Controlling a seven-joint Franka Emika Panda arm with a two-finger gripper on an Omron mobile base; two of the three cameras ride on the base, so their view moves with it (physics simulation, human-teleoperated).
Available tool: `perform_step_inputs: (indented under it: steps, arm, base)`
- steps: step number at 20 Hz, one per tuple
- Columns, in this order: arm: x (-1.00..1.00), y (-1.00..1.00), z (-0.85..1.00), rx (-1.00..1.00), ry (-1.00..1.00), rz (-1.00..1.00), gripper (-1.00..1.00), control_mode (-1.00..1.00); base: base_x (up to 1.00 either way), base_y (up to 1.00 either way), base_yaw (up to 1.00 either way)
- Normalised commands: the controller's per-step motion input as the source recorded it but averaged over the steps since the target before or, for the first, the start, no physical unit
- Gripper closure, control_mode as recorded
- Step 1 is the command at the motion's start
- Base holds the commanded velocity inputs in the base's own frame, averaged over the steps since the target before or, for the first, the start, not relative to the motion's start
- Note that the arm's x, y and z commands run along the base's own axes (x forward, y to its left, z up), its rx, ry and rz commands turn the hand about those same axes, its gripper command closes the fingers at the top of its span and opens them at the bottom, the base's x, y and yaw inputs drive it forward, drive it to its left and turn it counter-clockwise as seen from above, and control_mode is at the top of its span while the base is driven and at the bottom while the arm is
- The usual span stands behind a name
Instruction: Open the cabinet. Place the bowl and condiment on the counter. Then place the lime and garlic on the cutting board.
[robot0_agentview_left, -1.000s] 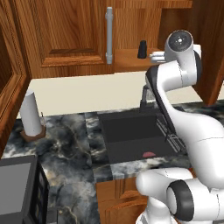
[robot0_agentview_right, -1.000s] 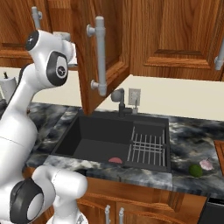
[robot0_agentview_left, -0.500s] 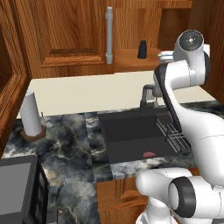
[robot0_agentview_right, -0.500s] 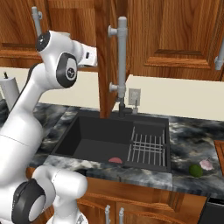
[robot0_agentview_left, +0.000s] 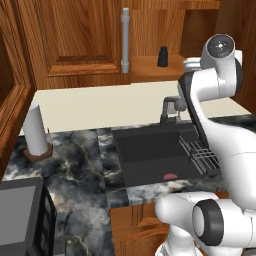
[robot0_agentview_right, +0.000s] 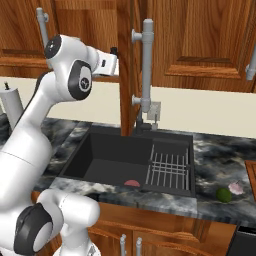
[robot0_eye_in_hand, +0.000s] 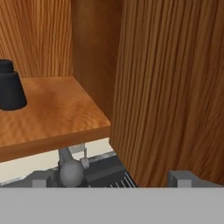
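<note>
The cabinet's left door (robot0_agentview_left: 75, 37) is shut, with its grey bar handle (robot0_agentview_left: 125, 39) at the middle. Its right door (robot0_agentview_right: 126, 65) stands swung out, edge-on in the right base view, with its inner face (robot0_eye_in_hand: 175, 87) close on the right in the hand view. The black condiment (robot0_agentview_left: 162, 56) stands on the bare wooden shelf (robot0_eye_in_hand: 48, 113). My gripper (robot0_eye_in_hand: 112, 178) is open and holds nothing, level with the shelf's front edge, right of the condiment and beside the open door. On the counter (robot0_agentview_right: 215, 150), far right, lie the lime (robot0_agentview_right: 224, 195) and the garlic (robot0_agentview_right: 236, 188), beside the cutting board's edge (robot0_agentview_right: 252, 172). The bowl is hidden.
Below the cabinet is a dark sink (robot0_agentview_left: 150, 155) with a wire rack (robot0_agentview_right: 170, 170), a faucet (robot0_agentview_left: 170, 107) and a small red thing (robot0_agentview_right: 132, 183) in the basin. A white paper-towel roll (robot0_agentview_left: 36, 129) stands at the left. A dark appliance (robot0_agentview_left: 22, 215) fills the near left corner.
The right cabinet door has swung further out, from angled to edge-on in the right base view. My hand has moved right along the shelf front with it, jaws open throughout.
</note>
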Motion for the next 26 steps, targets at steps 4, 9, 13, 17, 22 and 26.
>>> perform_step_inputs:
  steps: [4, 9, 13, 17, 22, 26]
  arm:
    - [0.00, -0.20, -0.06, 0.00, 0.00, 0.00, -1.00, -1.00]
    - [-0.01, 0.14, 0.00, 0.00, 0.00, 0.00, -1.00, -1.00]
    - [-0.04, 0.36, 0.00, 0.00, 0.00, 0.00, -1.00, -1.00]
    - [-0.21, 0.41, 0.02, 0.00, -0.03, 0.00, -1.00, -1.00]
    - [-0.40, 0.26, 0.05, 0.00, -0.12, 0.00, -1.00, -1.00]
    - [-0.37, 0.24, 0.00, 0.00, -0.12, 0.00, -1.00, -1.00]
  base:
    - [0.00, 0.00, 0.00]
    - [0.00, 0.00, 0.00]
    - [0.00, 0.00, 0.00]
    - [0.00, 0.00, 0.00]
    - [0.00, 0.00, 0.00]
    - [0.00, 0.00, 0.00]
